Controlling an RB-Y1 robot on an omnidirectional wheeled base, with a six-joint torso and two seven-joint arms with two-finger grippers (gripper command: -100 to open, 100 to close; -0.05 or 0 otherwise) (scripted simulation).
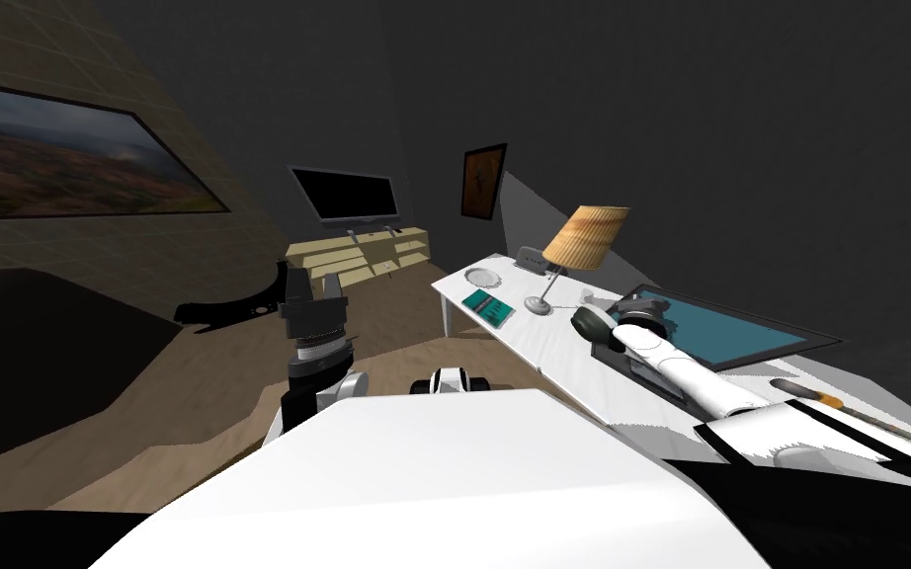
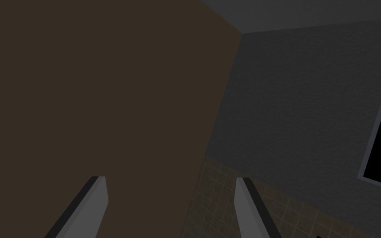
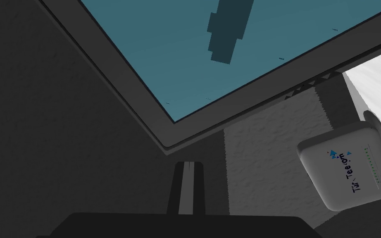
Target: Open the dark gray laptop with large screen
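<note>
Left jaws stand released, raised over the floor, well apart from the white surface [image 1: 562,361]. Right jaws are clenched together on nothing, their tips just short of a corner of the dark grey laptop [image 1: 730,331]. That one laptop sits on the surface, lid up, teal screen showing. Sharing the surface are one lamp [image 1: 582,242], one white router [image 3: 351,169], one teal booklet [image 1: 488,307] and one round dish [image 1: 481,276].

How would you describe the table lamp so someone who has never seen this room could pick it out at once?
Look at the long white table on the robot's right. Towards its far end, between a round dish and the open laptop, stands the lamp. Only it rises tall, a thin stem carrying a tan shade.
</note>
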